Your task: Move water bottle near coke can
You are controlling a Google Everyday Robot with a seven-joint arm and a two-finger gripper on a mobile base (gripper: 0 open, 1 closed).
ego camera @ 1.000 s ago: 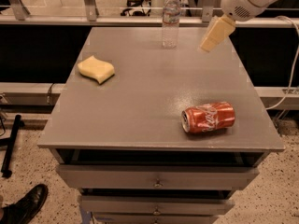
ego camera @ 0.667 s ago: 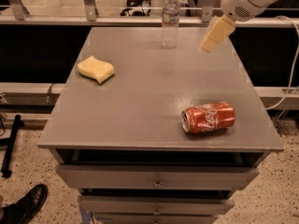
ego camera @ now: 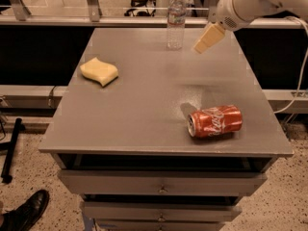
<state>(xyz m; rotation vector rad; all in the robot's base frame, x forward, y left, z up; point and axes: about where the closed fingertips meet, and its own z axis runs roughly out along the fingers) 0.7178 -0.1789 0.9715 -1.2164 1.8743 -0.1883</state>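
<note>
The water bottle (ego camera: 176, 20) stands upright at the far edge of the grey table (ego camera: 144, 105), clear with a white cap. The coke can (ego camera: 215, 121) lies on its side near the front right of the table, its open end facing left. My gripper (ego camera: 209, 38), cream-coloured on a white arm (ego camera: 245, 4), hangs above the far right part of the table, just right of the bottle and apart from it. It holds nothing that I can see.
A yellow sponge (ego camera: 99, 71) lies on the left side of the table. Drawers (ego camera: 161, 184) sit under the front edge. A railing runs behind the table. A black shoe (ego camera: 26, 211) is on the floor at the lower left.
My gripper has moved a little to the left, closer to the water bottle. The bottle, can and sponge have not moved.
</note>
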